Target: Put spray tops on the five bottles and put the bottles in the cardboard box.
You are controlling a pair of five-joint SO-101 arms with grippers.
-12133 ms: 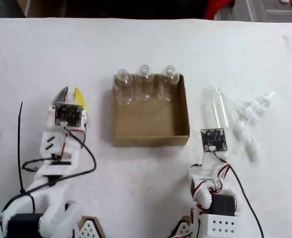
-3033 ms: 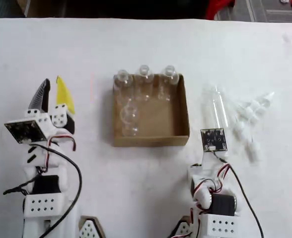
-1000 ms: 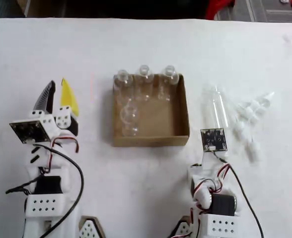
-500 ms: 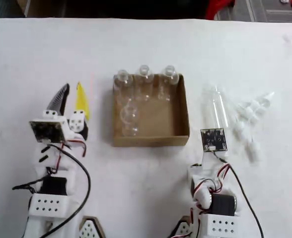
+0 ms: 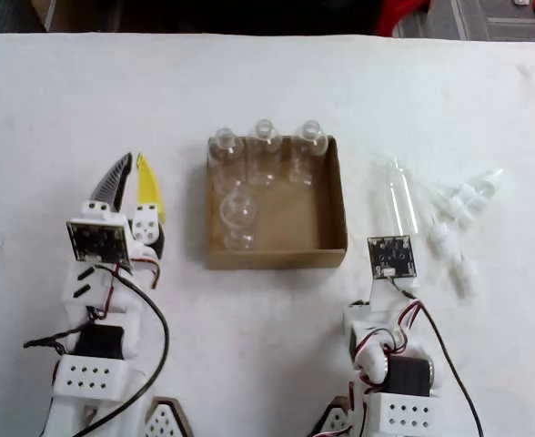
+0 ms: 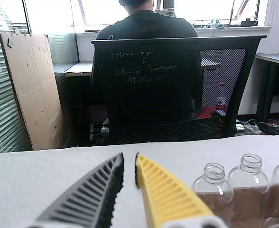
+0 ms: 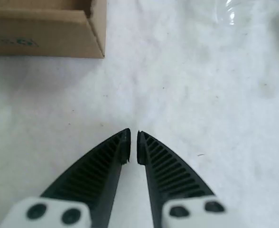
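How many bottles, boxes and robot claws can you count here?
Box: 1
Bottles: 5, four in the box, one lying beside it
Grippers: 2, the left gripper and the right gripper
Total: 8

Cardboard box point(image 5: 295, 220): brown, shallow, open-topped, set mid-counter. Three clear bottles point(image 5: 266, 138) stand upright in a row against its far wall, necks open. A fourth clear bottle point(image 5: 238, 217) sits inside near the left wall; its pose cannot be determined. A fifth clear bottle point(image 5: 400, 202) lies on its side on the counter, just right of the box. White spray tops point(image 5: 457, 218) lie clustered beside it, farther right.
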